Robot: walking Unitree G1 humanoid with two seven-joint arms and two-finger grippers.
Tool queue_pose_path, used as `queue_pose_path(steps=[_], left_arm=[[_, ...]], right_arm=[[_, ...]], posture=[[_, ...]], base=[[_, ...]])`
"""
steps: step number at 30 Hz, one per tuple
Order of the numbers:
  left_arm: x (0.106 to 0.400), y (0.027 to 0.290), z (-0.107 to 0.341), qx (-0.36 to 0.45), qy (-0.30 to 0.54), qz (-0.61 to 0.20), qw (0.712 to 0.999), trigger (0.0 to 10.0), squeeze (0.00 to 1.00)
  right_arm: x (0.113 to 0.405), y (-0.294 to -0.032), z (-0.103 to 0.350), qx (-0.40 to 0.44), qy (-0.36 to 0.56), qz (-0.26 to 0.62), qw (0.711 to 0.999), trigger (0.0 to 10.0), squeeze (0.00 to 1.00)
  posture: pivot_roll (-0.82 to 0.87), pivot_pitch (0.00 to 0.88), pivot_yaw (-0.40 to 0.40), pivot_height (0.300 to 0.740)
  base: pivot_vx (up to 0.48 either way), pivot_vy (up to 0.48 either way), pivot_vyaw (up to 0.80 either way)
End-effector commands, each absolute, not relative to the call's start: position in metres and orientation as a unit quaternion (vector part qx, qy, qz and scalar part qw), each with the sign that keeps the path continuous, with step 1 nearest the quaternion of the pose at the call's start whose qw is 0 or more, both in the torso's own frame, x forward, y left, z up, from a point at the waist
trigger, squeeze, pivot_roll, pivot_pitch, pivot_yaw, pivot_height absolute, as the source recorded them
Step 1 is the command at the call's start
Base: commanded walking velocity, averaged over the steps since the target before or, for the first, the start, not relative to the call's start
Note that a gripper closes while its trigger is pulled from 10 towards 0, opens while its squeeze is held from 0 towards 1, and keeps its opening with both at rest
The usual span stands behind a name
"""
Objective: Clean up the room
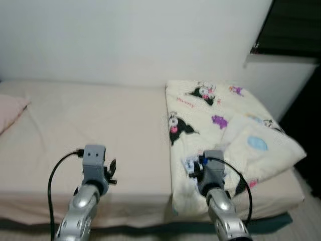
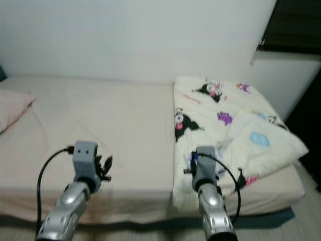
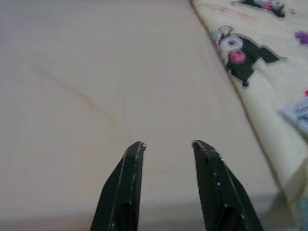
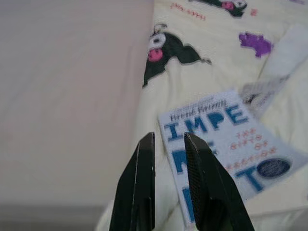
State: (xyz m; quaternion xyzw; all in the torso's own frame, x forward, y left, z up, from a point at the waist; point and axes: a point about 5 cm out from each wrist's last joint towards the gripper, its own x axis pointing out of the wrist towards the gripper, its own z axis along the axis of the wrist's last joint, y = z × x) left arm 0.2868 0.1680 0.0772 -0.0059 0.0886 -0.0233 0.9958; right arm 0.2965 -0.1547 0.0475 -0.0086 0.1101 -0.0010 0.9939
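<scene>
A white book (image 4: 226, 139) with blue letters lies on a cream cartoon-print blanket (image 1: 220, 115), folded on the right half of the bed. The book (image 1: 190, 163) sits near the blanket's front left corner. My right gripper (image 4: 169, 137) hovers well above the book's left edge, open by a narrow gap, with nothing between the fingers. My left gripper (image 3: 168, 144) is open over the bare beige sheet (image 3: 96, 72), left of the blanket's edge and holding nothing.
The bed (image 1: 100, 120) stands against a white wall. A pink pillow (image 1: 10, 110) lies at its far left. A folded white piece with a blue spot (image 1: 256, 145) rests on the blanket. A dark window (image 1: 291, 25) and a ledge (image 1: 281, 60) are at the upper right.
</scene>
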Motion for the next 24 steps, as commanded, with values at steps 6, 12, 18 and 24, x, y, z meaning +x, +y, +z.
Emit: queue_pose_path(steps=[6, 12, 18, 24], left_arm=[[0.2843, 0.1632, 0.0765, -0.009, 0.092, -0.031, 0.995, 10.0, 0.0], [0.2847, 0.1618, 0.0766, -0.008, 0.092, -0.035, 0.995, 10.0, 0.0], [0.2858, 0.1601, 0.077, -0.007, 0.092, -0.039, 0.995, 10.0, 0.0], [0.2836, 0.1624, 0.0761, -0.002, 0.093, -0.038, 0.995, 10.0, 0.0]], right_arm=[[0.2928, -0.1565, 0.0455, -0.001, 0.113, -0.005, 0.994, 10.0, 0.0], [0.2919, -0.1562, 0.0458, -0.002, 0.111, -0.006, 0.994, 10.0, 0.0], [0.2916, -0.1562, 0.046, 0.005, 0.11, -0.009, 0.994, 10.0, 0.0], [0.2908, -0.1515, 0.0497, 0.024, 0.092, 0.004, 0.995, 10.0, 0.0]], posture=[[0.06, 0.008, -0.077, 0.593], [0.06, 0.004, -0.071, 0.593], [0.06, 0.011, -0.067, 0.593], [0.06, 0.023, -0.069, 0.578]], base=[[0.0, 0.0, 0.0], [0.0, 0.0, 0.0], [0.0, 0.0, 0.0], [0.0, 0.0, 0.0]])
